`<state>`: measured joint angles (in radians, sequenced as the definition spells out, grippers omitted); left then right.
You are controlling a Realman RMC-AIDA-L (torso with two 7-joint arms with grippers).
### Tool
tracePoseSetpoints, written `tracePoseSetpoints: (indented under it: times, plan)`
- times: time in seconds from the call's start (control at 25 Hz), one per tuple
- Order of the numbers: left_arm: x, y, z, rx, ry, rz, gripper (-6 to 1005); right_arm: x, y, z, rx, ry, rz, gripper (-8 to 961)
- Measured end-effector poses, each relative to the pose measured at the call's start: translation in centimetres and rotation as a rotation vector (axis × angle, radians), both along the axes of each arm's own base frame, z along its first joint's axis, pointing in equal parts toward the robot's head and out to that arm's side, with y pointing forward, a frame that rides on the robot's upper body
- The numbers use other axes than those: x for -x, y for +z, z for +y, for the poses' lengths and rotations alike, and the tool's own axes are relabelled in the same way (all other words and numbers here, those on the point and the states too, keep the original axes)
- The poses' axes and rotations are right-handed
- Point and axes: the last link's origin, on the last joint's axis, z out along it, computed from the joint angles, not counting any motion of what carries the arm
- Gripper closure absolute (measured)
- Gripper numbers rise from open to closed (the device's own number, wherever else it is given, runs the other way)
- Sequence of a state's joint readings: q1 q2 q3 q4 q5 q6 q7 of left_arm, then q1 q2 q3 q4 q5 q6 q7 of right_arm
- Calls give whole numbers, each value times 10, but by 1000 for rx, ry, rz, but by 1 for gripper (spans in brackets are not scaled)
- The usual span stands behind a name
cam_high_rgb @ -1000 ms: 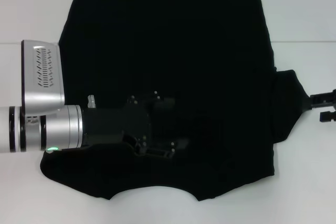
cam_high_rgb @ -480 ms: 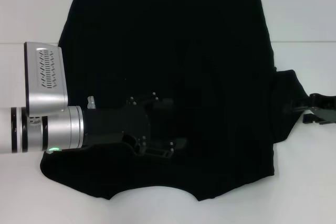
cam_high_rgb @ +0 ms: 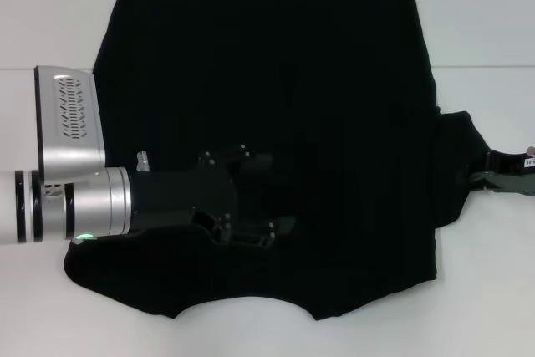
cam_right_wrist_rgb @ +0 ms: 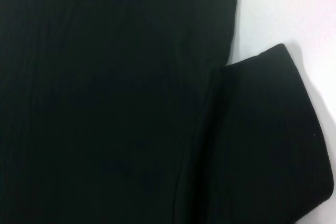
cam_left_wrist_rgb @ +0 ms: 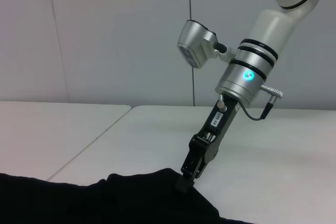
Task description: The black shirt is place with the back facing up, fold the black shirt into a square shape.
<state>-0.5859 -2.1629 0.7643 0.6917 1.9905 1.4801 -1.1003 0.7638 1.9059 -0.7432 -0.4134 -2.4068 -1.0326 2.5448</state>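
The black shirt (cam_high_rgb: 276, 81) lies flat on the white tabletop (cam_high_rgb: 485, 22); my right end effector (cam_left_wrist_rgb: 186, 180) sits at its sleeve edge, seemingly pinching the cloth. My left end effector (cam_high_rgb: 251, 198) rests over the middle, its jaws open; the cloth is soft and limp, so I judge an edge is the best hold.

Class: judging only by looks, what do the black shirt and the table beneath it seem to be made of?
The black shirt: soft matte woven or knit cloth, probably cotton; it lies limp, creases faintly and bunches at the sleeve the right gripper touches. The table: a smooth, hard white surface, likely laminate, with a seam line across it.
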Motion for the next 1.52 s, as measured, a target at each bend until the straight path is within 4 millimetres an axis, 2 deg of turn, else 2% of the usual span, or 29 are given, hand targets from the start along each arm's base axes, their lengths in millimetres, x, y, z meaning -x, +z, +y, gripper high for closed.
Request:
tracePoseSetpoints:
  times: [0.24,0.36,0.56,0.8,1.0,1.32,1.52]
  plan:
    - [1,0,2,-10,10,7,50,-3,0,-2,2,-2,-7,688]
    - [2,0,2,-13,13,5,49,-8,2,-5,-4,-8,-9,914]
    - [2,1,2,-14,18,2,49,-18,12,-9,-25,-23,-16,930]
    - [1,0,2,-10,26,-4,49,-30,33,-12,-70,-27,-31,949]
    - [0,0,2,-2,39,-11,49,-36,47,-13,-98,-22,-39,932]
    - [-1,-2,2,8,50,-19,49,-29,56,-6,-110,29,-57,906]
    - [-2,-2,3,8,52,-23,50,-17,60,2,-111,66,-54,889]
